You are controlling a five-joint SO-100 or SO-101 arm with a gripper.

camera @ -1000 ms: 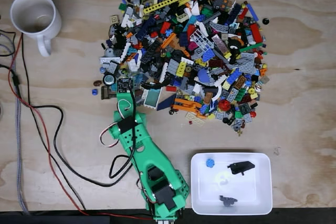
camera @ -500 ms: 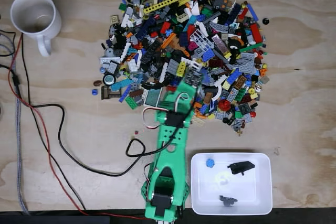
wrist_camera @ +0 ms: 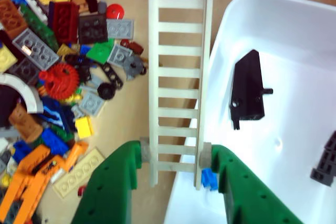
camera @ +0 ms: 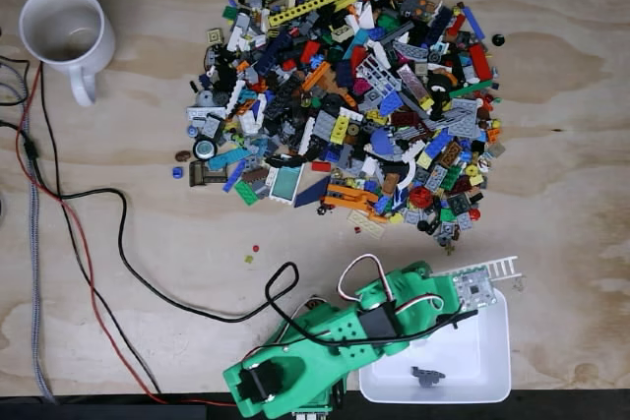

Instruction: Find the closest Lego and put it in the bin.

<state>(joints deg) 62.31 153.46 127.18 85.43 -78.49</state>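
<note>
Presently the green fingers are clamped on the two rails of a white Lego ladder, which sticks out past them and lies over the rim of the white bin. In the fixed view the ladder sits at the bin's upper edge. A black piece lies in the bin; the Lego pile stays on the wooden surface, with a white mug at upper left.

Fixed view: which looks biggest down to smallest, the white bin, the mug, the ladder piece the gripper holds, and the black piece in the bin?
1. white bin
2. mug
3. ladder piece
4. black piece, close to the ladder piece in bulk
</note>
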